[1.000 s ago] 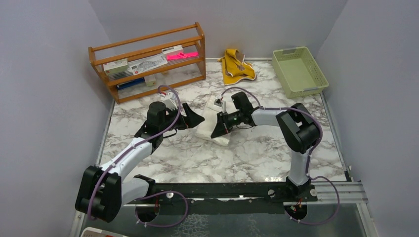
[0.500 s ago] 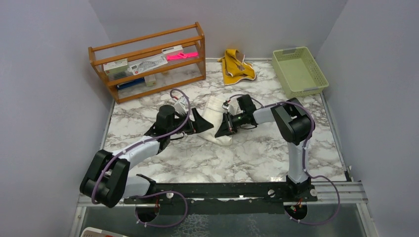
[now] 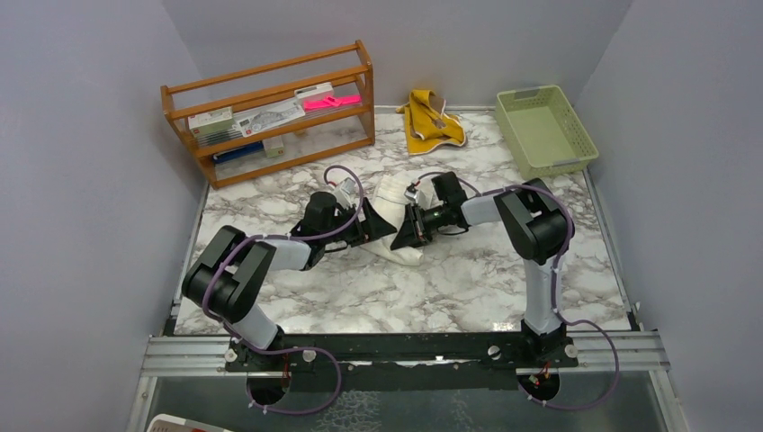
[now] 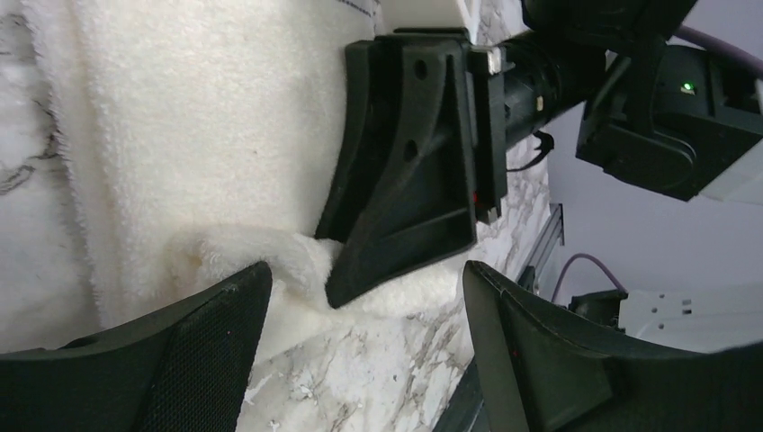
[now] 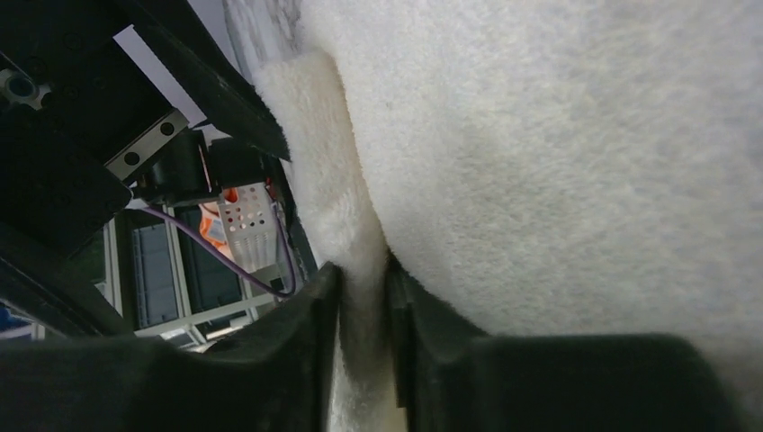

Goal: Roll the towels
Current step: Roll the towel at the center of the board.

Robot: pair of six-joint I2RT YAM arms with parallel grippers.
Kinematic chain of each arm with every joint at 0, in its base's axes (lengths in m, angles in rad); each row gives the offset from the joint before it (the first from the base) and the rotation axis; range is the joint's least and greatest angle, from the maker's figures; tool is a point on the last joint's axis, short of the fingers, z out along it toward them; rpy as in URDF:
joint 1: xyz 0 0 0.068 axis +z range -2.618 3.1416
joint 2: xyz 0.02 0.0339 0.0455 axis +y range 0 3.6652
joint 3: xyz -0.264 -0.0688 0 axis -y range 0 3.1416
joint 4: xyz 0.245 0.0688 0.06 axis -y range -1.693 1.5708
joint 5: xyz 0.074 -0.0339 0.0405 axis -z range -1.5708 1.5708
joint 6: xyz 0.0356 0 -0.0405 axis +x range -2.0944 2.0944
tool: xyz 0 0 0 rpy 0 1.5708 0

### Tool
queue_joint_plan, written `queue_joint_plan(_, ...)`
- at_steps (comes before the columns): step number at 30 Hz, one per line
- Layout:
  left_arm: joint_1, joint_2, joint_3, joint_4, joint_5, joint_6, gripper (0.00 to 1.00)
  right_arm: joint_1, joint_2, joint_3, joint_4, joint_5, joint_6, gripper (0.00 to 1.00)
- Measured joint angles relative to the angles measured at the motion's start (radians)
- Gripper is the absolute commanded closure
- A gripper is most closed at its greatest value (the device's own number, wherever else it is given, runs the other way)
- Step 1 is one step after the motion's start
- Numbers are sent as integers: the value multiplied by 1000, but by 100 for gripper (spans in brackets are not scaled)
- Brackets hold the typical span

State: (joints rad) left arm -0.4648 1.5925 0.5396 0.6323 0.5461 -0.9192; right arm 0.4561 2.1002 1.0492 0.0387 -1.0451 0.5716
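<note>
The marbled worktop (image 3: 468, 279) carries both towels. The white towel (image 3: 389, 193) lies rumpled beneath the left claw (image 3: 376, 225) and the right claw (image 5: 363, 274), which face each other just apart. The yellow towel (image 3: 430, 122) is heaped well beyond the right claw, near the back wall. The right claw's jaws are narrow, pinching a fold of the white towel. The left claw's jaws are wide, holding nothing.
</note>
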Motion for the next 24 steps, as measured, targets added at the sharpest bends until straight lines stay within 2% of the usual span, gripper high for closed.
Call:
queue_joint_plan(2, 1, 4, 0, 10, -16, -3, 21, 0, -14, 2, -10, -7, -4, 34)
queue_joint_plan(3, 1, 5, 0, 14, -24, -5, 21, 3, -31, 3, -17, -7, -8, 26)
queue_joint_plan(4, 1, 5, -2, 20, -35, -8, 21, 6, -53, 3, -26, 0, -14, 22)
queue_joint_plan(8, 5, 1, -27, 63, -67, -18, 21, 6, -157, 3, -76, 154, -88, 20)
queue_joint_plan(14, 2, 13, -69, 64, -108, -24, 21, 0, -232, 43, -161, 412, -215, 22)
queue_joint_plan(21, -9, 31, -71, 88, -117, -34, 21, -2, -235, 54, -192, 512, -298, 27)
queue_joint_plan(24, -9, 31, -71, 92, -117, -35, 22, -2, -276, 2, -161, 542, -330, 27)
